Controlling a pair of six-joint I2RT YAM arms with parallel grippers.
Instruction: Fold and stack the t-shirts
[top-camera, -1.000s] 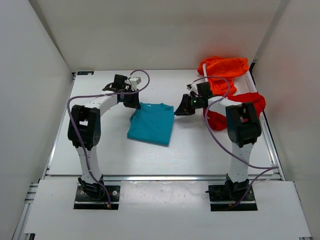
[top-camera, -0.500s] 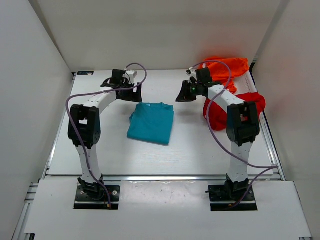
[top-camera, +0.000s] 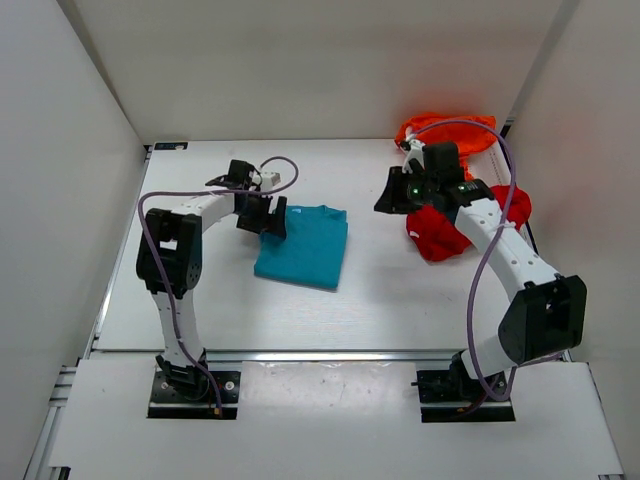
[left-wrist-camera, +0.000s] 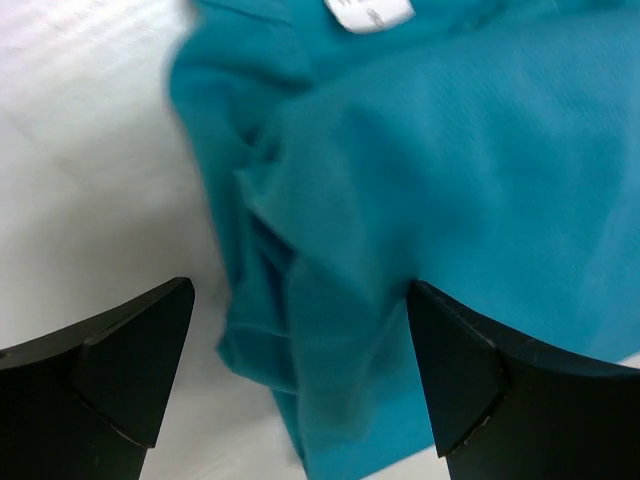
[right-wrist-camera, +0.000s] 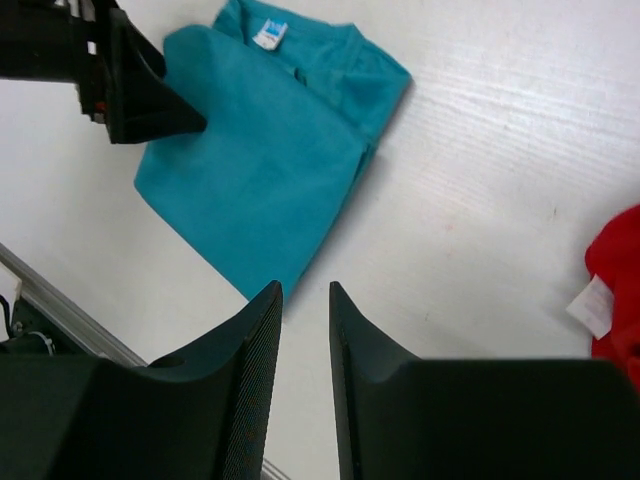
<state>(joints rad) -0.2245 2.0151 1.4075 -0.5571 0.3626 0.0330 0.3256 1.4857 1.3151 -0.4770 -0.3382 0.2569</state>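
The teal-blue t-shirt (top-camera: 305, 248) lies folded flat on the table (top-camera: 380, 290), left of centre. My left gripper (top-camera: 267, 218) hovers at its back left corner, open. In the left wrist view the wide-spread fingers (left-wrist-camera: 120, 365) straddle the rumpled edge of the teal t-shirt (left-wrist-camera: 420, 180) without touching it. My right gripper (top-camera: 388, 200) hangs between the teal t-shirt and the red t-shirt (top-camera: 440, 235), its jaws a narrow gap apart with nothing in them (right-wrist-camera: 305, 292). The orange t-shirt (top-camera: 455, 132) is heaped at the back right.
White walls close in the table on three sides. The right wrist view shows the teal t-shirt (right-wrist-camera: 270, 160), the left gripper (right-wrist-camera: 135, 90) at its corner, the red t-shirt (right-wrist-camera: 615, 280) with a white label, and the table's metal front rail (right-wrist-camera: 60, 295).
The left gripper let go, opened wide and came down to the teal t-shirt's back left corner. The right arm swung right, toward the red t-shirt, its jaws parting slightly.
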